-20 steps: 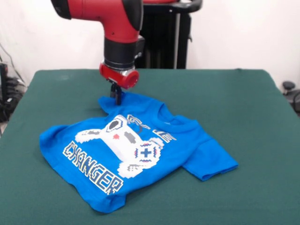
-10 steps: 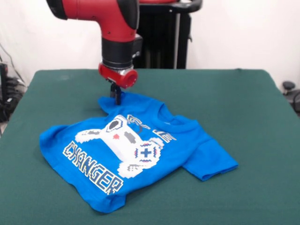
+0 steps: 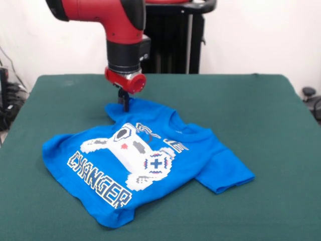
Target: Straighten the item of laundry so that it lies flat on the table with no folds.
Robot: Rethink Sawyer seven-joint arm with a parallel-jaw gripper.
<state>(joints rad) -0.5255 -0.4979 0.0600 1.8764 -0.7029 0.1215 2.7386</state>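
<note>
Shirt (image 3: 145,163) is lying print-up on the desk (image 3: 261,110), wrinkled, with its chest print buckling into a fold. I'm seeing the pincer (image 3: 124,104) pointing down at the shirt's far sleeve, its tips touching the cloth; I'm unable to tell whether they are clamping it.

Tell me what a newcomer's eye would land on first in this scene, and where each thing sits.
First comes the bright blue T-shirt, rumpled, with a fold across its white game controller print, lying on the near middle of the dark green table. Next is the red and black arm coming down from the top left, its gripper at the shirt's far corner; whether it is open or shut cannot be told.
</note>
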